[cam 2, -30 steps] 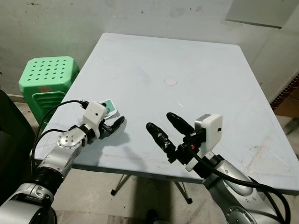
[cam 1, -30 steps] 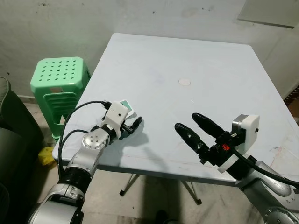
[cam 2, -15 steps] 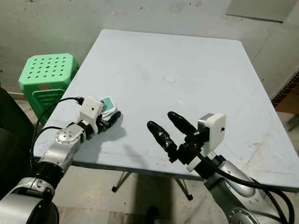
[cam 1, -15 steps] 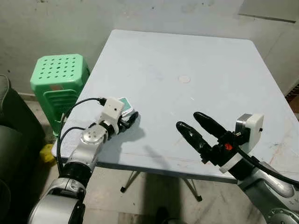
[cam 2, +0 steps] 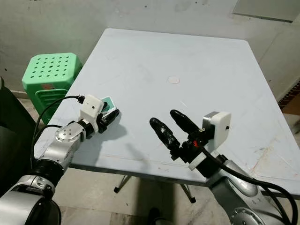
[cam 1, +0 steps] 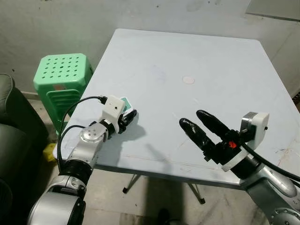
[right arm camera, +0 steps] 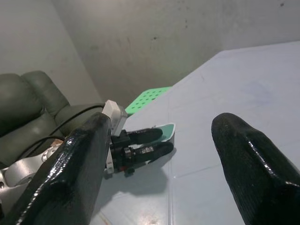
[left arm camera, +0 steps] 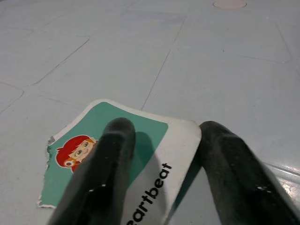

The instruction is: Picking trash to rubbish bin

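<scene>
torn teal-and-white card (left arm camera: 117, 164) with cartoon face, left pincer (left arm camera: 161, 136) over it

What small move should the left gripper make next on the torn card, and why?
Probably close and pinch. The left gripper lies low at the table's near left edge, its open fingers over the torn teal and white card, which lies flat on the table. The right gripper hovers open, apart.

Left gripper (cam 1: 130, 115) over teal card (cam 1: 125, 102) at table (cam 1: 187, 51) edge; right gripper (cam 1: 198, 123) open-fingered
</scene>
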Available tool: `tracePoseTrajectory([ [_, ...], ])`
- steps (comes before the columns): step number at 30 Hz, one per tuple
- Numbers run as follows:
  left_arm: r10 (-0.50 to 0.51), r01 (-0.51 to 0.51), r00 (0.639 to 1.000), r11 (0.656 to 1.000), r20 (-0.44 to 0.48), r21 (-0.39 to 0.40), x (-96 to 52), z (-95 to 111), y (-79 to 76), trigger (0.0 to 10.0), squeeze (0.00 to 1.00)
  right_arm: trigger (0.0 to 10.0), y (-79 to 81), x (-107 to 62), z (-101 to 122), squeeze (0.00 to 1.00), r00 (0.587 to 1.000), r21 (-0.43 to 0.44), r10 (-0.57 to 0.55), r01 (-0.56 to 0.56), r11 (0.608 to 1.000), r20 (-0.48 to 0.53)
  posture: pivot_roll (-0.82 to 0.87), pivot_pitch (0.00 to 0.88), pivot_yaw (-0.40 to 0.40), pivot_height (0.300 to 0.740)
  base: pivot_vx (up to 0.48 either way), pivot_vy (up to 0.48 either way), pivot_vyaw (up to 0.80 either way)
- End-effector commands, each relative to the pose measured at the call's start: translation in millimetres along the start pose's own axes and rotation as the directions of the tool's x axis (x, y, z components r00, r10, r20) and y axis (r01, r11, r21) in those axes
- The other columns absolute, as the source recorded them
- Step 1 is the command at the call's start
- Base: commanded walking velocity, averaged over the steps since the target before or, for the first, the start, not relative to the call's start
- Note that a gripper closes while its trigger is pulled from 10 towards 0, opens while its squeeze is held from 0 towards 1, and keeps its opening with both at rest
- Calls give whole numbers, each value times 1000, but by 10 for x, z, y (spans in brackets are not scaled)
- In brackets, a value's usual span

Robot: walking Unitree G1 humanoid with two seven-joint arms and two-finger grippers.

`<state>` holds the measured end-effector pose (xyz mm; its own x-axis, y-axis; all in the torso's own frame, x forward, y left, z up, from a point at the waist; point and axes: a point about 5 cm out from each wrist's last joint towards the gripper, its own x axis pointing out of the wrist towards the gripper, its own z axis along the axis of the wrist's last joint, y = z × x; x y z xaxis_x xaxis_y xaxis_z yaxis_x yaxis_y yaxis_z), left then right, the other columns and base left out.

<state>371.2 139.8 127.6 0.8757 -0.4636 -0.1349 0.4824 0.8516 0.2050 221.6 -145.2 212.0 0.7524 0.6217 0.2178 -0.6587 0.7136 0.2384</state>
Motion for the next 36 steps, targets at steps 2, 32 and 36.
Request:
tracePoseTrajectory([
  [2,-36,31,984,999,-175,-33,-121,-387,-51,0,0,10000,34,-10,69,0,1000,-6,8,-8,1000,28,-130,203,-28,740,0,0,0],
  [32,-205,214,974,974,100,-78,-157,141,-667,0,0,10000,3,60,97,0,999,0,24,-24,1000,46,-98,193,-35,740,0,0,0],
  [36,-165,180,971,981,171,-77,-154,382,-567,0,0,10000,1,69,94,0,999,3,27,-28,1000,46,-93,194,-37,740,0,0,0],
])
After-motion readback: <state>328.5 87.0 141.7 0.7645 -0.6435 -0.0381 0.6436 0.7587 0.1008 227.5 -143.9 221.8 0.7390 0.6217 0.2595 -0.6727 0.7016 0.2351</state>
